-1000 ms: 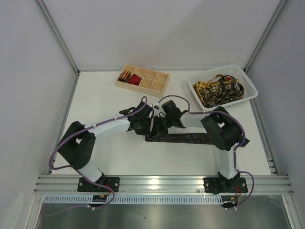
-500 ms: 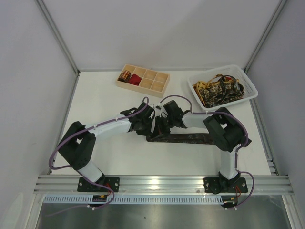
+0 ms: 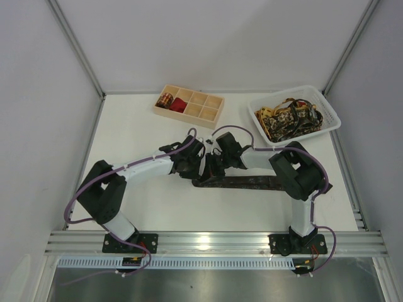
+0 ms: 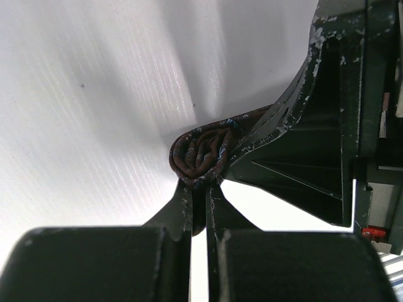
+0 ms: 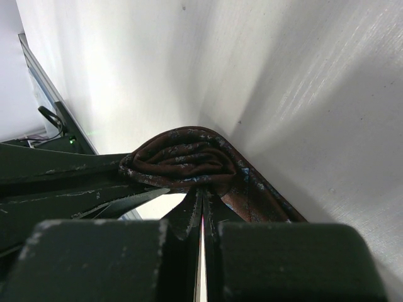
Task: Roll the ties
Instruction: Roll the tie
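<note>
A dark brown tie (image 3: 245, 182) lies flat across the table's middle, its left end wound into a small coil (image 4: 203, 154). My left gripper (image 3: 194, 165) and right gripper (image 3: 209, 168) meet at that coil from opposite sides. In the left wrist view the left gripper (image 4: 200, 189) is shut, with a fold of the tie pinched between its fingers. In the right wrist view the right gripper (image 5: 203, 196) is shut on the underside of the coil (image 5: 182, 160). The tie's unrolled length (image 5: 267, 200) trails away to the lower right.
A pale wooden compartment tray (image 3: 186, 116) stands at the back, holding a patterned coil (image 3: 165, 99) and a red coil (image 3: 180, 104). A white basket (image 3: 330, 104) at the back right holds a heap of gold-and-black ties (image 3: 289, 118).
The right gripper has shifted slightly with the coil, and the right arm's elbow has moved a little to the right. Both grips are unchanged.
</note>
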